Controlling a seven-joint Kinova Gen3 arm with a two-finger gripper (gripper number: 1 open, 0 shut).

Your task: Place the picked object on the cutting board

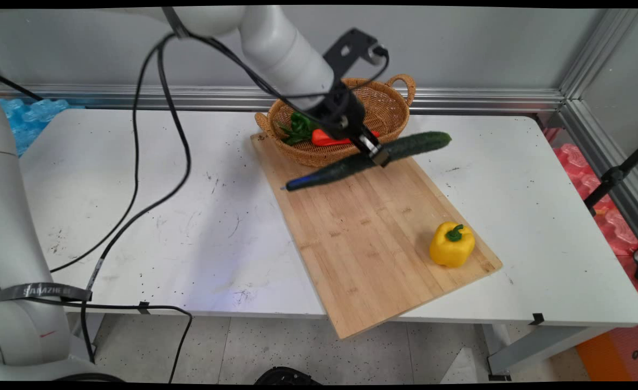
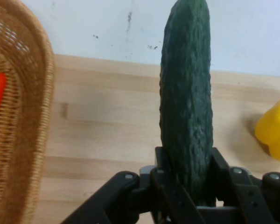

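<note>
Clearly the jaws [image 1: 379, 156] are closed around a long dark green cucumber [image 1: 370, 160], gripping it near its middle so that it hangs level in the air, lifted off the bamboo cutting board [image 1: 370, 238] below. In the hand view the two black fingers [image 2: 164, 163] press against either side of the cucumber [image 2: 186, 102], which runs straight away from the camera. The cucumber's far end reaches out past the board's edge above the white desk [image 1: 189, 227], while its other end points toward the board's left side. Just behind the jaws a wicker basket [image 1: 389, 103] with two handles sits on the board's far corner, holding a red pepper [image 1: 330, 139] and a green pepper [image 1: 299, 127]. A yellow bell pepper [image 1: 451, 245] stands on the board's near right corner, well apart from the cucumber.
</note>
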